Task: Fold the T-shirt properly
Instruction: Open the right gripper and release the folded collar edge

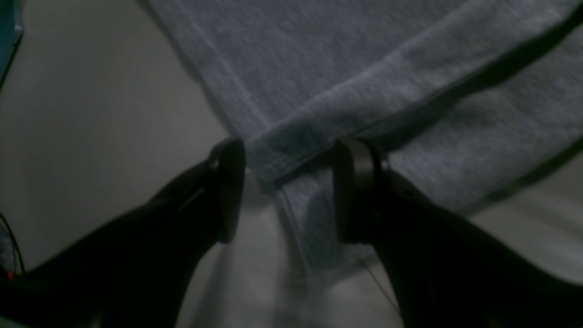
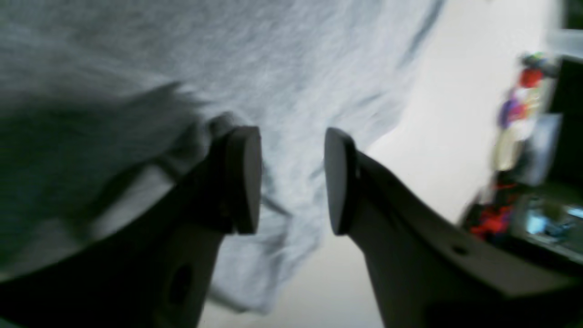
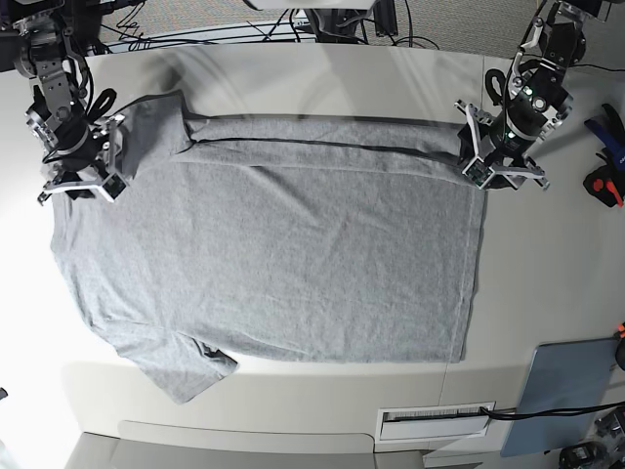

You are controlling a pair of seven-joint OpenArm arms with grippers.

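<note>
Lying flat across the middle of the base view with its top edge folded over, the T-shirt (image 3: 283, 254) looked just released, both the left gripper (image 3: 500, 156) and right gripper (image 3: 80, 161) open-jawed, so the next move likely needed a fresh grasp for another fold.

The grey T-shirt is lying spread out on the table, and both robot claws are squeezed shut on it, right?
Not quite. The T-shirt does lie spread on the table, but the claws are not shut. The left wrist view shows the left gripper with its jaws apart around the shirt's folded edge, and the right wrist view shows the right gripper open too.
</note>
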